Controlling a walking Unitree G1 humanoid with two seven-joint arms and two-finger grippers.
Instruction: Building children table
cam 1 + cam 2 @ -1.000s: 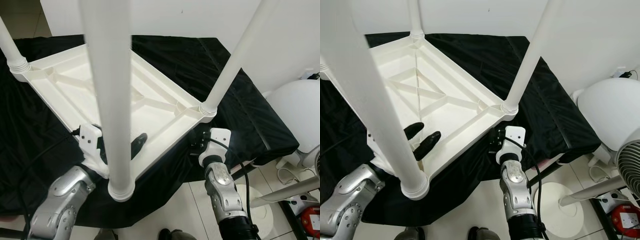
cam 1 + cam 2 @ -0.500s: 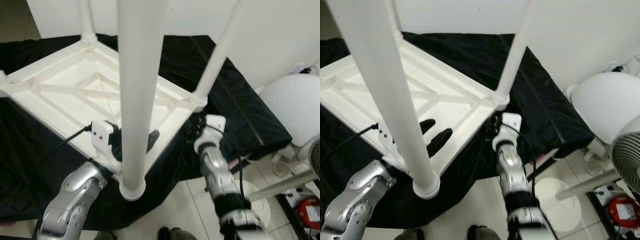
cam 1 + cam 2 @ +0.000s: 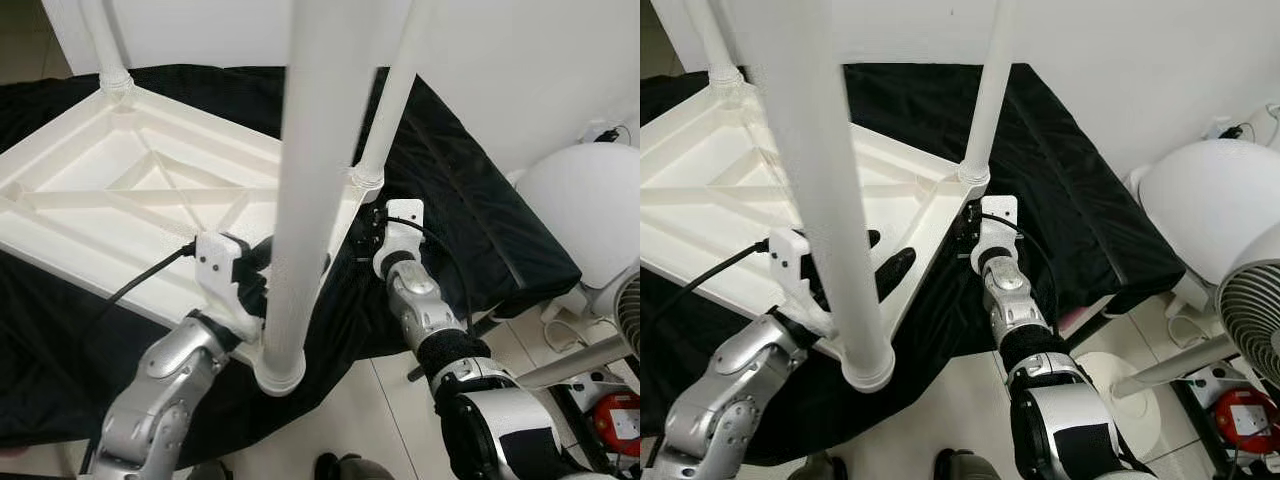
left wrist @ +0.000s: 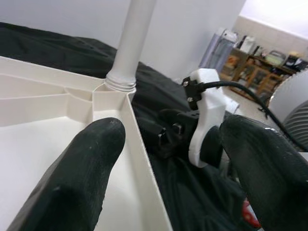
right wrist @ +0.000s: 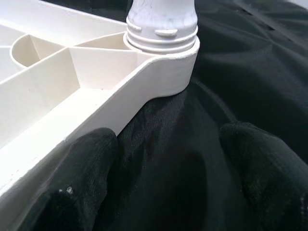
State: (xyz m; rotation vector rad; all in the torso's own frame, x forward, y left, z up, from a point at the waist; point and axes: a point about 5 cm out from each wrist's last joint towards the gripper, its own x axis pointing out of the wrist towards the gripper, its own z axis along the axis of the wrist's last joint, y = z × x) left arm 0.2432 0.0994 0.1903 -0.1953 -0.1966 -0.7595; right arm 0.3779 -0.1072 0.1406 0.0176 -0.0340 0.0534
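Children table [image 3: 120, 210] lies upside down on cloth [image 3: 470, 220], legs up. Near leg [image 3: 305, 190] at near corner; second leg [image 3: 985, 95] at right corner; third leg [image 3: 105, 45] at far left corner. Left tool [image 3: 875, 265] straddles the near rim beside the near leg. Right tool [image 3: 368, 235] on the cloth just outside the right corner. Fan [image 3: 1250, 320] right, on floor [image 3: 960, 420].
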